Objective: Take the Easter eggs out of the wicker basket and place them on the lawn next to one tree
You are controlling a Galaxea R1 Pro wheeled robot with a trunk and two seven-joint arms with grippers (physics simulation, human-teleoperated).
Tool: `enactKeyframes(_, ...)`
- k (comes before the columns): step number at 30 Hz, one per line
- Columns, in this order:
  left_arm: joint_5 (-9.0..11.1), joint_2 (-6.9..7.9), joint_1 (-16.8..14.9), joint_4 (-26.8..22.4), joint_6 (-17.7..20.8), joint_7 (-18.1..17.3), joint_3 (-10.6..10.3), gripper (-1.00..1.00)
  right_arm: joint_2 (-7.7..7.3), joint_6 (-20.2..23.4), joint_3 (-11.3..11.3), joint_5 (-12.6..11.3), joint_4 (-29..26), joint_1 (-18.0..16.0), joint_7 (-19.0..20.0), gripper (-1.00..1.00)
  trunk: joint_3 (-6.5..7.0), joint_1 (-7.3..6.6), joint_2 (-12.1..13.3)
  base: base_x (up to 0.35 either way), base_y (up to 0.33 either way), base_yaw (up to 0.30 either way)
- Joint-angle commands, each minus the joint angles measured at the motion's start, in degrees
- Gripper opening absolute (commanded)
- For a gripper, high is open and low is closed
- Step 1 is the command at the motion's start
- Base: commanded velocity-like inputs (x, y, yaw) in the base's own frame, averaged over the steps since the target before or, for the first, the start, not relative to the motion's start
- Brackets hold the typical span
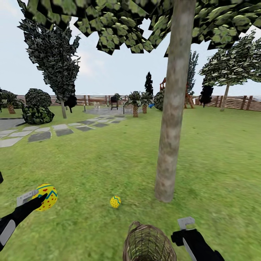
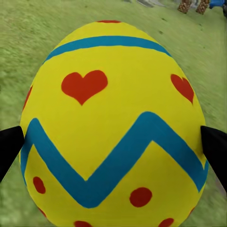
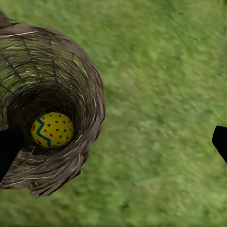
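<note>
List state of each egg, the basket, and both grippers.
Egg in left gripper: gripped, off the grass.
Egg on lawn: lying on the grass near the tree.
Egg in basket: at the bottom, not taken out yet.
Wicker basket: one egg inside.
Left gripper: shut on an egg.
Right gripper: open, empty, beside the basket.

Yellow Easter egg (image 2: 113, 123) with red hearts, red dots, blue zigzag and band. Brown woven wicker basket (image 3: 71, 66) holding a yellow, red-dotted, blue-zigzagged egg (image 3: 52, 129). Mottled green lawn (image 1: 217, 152). Grey-brown mottled tree trunk (image 1: 172, 108). Grey paving slabs (image 1: 40, 136) far left.
</note>
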Motion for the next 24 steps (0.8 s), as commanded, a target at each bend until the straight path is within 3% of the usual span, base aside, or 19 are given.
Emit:
enactKeyframes(1,0.37,-0.03,-0.05,0.05,0.24,-0.43,0.07,-1.0,-0.05,0.38,0.34,0.18,-0.11,-0.04,-0.2,1.0,0.11,-0.22,0.37,0.0,0.021,0.0)
enactKeyframes(7,-1.06,-0.1,-0.05,0.08,0.23,-0.48,-0.2,-1.0,-0.17,0.37,0.3,0.27,-0.13,-0.04,-0.33,1.0,1.19,-1.54,2.77,0.0,0.183,0.0)
enactKeyframes(24,-1.49,-0.27,-0.05,0.83,0.35,-0.61,-0.26,-1.0,-0.83,0.36,-0.02,-0.06,0.1,-0.04,-0.37,1.0,4.24,-5.28,9.59,0.0,0.282,0.0)
